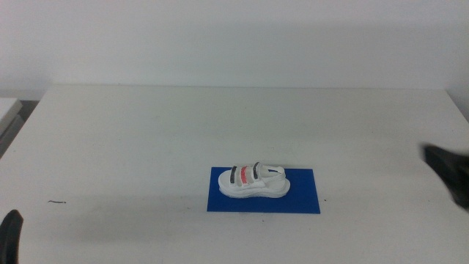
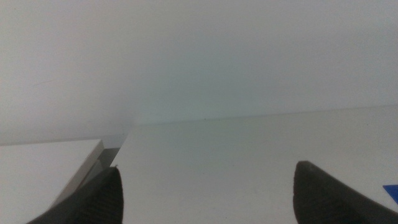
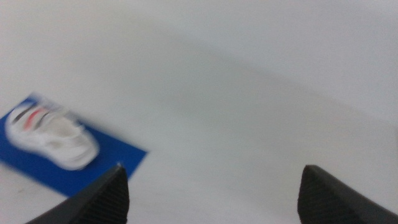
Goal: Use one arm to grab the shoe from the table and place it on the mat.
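The white shoe (image 1: 253, 180) with a dark stripe and a red stripe lies on its sole on the deep-blue mat (image 1: 300, 198) at the middle front of the white table (image 1: 146, 139). Nothing touches it. My right gripper (image 1: 447, 170) is at the right edge of the middle view, well clear of the shoe; its wrist view shows its jaws wide apart and empty, with the shoe (image 3: 50, 134) and mat (image 3: 106, 158) off to one side. My left gripper (image 1: 10, 235) waits at the bottom left corner, open and empty (image 2: 205, 193).
A small dark scratch mark (image 1: 57, 202) lies on the table at the front left. A second white surface (image 1: 7, 108) stands beside the table's far left edge, with a gap between them. A white wall runs behind the table.
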Action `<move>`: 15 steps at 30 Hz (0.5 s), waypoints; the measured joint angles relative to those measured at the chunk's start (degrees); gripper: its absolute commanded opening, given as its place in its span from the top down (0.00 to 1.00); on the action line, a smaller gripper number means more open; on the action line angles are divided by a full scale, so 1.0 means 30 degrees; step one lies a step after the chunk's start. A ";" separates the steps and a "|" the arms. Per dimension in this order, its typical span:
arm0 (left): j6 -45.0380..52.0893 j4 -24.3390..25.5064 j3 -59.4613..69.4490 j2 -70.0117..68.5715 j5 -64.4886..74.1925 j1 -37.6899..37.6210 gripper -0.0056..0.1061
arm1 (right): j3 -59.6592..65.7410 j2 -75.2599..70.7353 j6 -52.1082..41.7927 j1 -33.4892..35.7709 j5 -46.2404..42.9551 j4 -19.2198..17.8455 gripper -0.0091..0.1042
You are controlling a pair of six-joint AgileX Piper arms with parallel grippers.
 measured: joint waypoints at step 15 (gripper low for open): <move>0.0000 0.0000 0.0000 0.0000 0.0000 0.0000 0.11 | 1.0674 -1.2117 0.2492 -0.2551 -0.3387 0.0522 0.10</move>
